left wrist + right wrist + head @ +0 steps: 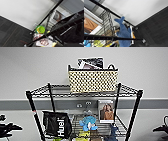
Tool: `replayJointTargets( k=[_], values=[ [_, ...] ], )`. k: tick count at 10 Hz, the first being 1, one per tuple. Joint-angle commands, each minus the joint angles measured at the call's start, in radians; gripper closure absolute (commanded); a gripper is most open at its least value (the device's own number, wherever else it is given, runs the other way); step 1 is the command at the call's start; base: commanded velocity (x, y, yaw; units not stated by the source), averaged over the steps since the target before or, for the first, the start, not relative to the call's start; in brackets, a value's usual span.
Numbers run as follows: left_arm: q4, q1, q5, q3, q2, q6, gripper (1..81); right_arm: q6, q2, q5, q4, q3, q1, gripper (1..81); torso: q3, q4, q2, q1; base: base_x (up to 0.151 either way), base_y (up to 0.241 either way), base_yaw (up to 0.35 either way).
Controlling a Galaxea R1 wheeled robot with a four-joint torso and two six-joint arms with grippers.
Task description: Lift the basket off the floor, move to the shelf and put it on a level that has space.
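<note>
1. Cream woven basket (93,80) sits on the top level (85,93) of the shelf (135,109), toward the right half, upright, base flat on the wire grid. Printed matter pokes up from inside it.
2. Both arms are low and wide of the rack: left gripper (8,129) at the frame's left edge, right gripper (161,129) at the right edge, each well apart from the basket. Neither holds anything; whether the fingers are spread or closed I cannot tell, as they show as dark blurs.
3. Lower tier is cluttered: black bag (56,124), blue plush (88,122), a framed photo (106,111) leaning at the back. Left wrist view catches a green bowl (40,29) further down; right wrist view shows a blue plush shark (123,33) hanging by the rack's side.
4. Judgement: placement looks done, and the step in hand is clearing away.
5. To do that well: keep the arms outside the posts and do not brush the rack, since it probably rolls on casters and a nudge could shift the basket. The basket's front edge sits near the tier's front rail, so check it is fully supported.
</note>
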Motion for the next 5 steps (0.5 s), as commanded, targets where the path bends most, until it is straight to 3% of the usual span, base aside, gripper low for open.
replayJointTargets(
  k=[1, 5],
  values=[
    [0.032, 0.063, -0.097, 0.003, 0.086, 0.008, 1.0, -0.046, 0.099, 0.051, 0.018, -0.091, -0.047, 1.0, 0.000, 0.000, 0.000, 0.000, 0.000, 0.000, 0.000],
    [0.052, 0.256, -0.209, -0.059, 0.170, 0.007, 1.0, -0.092, 0.214, 0.079, 0.023, -0.176, -0.180, 1.0, 0.000, 0.000, 0.000, 0.000, 0.000, 0.000, 0.000]
  ],
)
